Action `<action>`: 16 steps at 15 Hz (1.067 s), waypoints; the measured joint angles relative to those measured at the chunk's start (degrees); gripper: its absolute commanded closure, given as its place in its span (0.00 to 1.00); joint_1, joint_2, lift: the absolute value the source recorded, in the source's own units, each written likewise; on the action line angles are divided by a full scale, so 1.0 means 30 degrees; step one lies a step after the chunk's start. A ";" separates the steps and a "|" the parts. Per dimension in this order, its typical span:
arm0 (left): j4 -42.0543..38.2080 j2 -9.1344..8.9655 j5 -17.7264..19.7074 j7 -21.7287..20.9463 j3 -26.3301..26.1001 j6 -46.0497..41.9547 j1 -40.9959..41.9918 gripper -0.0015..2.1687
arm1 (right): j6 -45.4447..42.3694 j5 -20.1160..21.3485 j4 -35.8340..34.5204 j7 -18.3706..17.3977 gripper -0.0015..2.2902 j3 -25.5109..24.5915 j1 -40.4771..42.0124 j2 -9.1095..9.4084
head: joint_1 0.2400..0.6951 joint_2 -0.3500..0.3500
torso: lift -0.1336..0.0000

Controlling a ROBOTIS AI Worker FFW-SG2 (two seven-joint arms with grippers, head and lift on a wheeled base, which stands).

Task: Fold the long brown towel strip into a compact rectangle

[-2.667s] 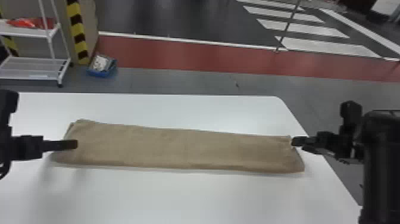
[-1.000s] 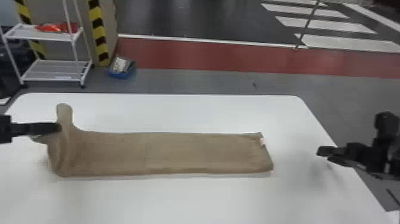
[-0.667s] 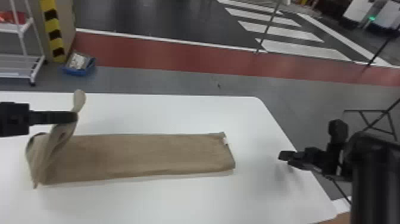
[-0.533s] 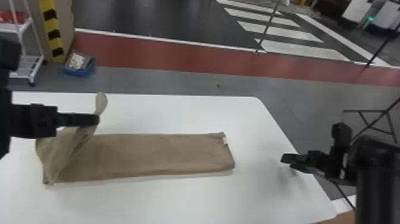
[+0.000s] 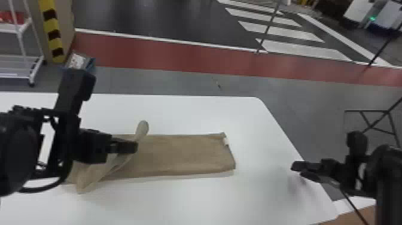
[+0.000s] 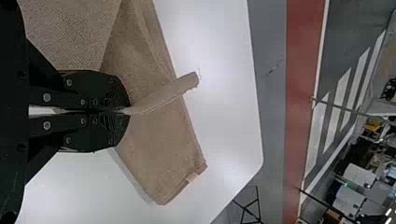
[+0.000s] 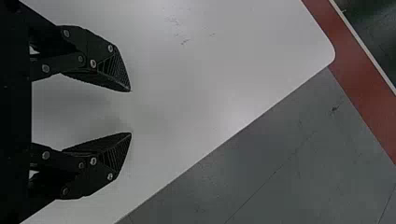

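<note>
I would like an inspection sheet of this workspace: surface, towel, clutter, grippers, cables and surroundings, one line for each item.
Surface: white table, a few faint dark marks.
Towel: brown towel strip, left part lifted and slanting over the rest; pale tag at right end.
Clutter: blue bin on floor beyond table.
Grippers: left gripper shut on towel; right gripper open, holding nothing.
Cables: black cable looping at the left arm.
Surroundings: white rack, red floor lane, white floor stripes.
</note>
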 measured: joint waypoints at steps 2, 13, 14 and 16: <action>-0.0155 0.0000 0.0028 0.0437 -0.0678 0.0000 0.0707 0.00 | 0.0218 -0.0079 -0.0255 0.0034 0.29 -0.0029 0.0181 -0.0007 | 1.00 0.00 | 0.07; -0.1476 0.0000 -0.1076 0.0537 0.0773 -0.0047 0.3211 0.10 | 0.1040 -0.0645 -0.1626 0.0090 0.29 -0.0448 0.1272 0.0105 | 1.00 0.00 | 0.07; -0.0889 -0.0001 -0.1493 0.0741 0.1081 -0.0432 0.3431 0.10 | 0.1074 -0.0645 -0.1739 0.0095 0.29 -0.0463 0.1361 0.0136 | 1.00 0.00 | 0.07; 0.0255 0.0021 -0.1774 0.1222 0.1842 -0.1643 0.3631 0.10 | 0.1185 -0.0625 -0.1968 0.0139 0.29 -0.0455 0.1489 0.0186 | 1.00 0.00 | 0.07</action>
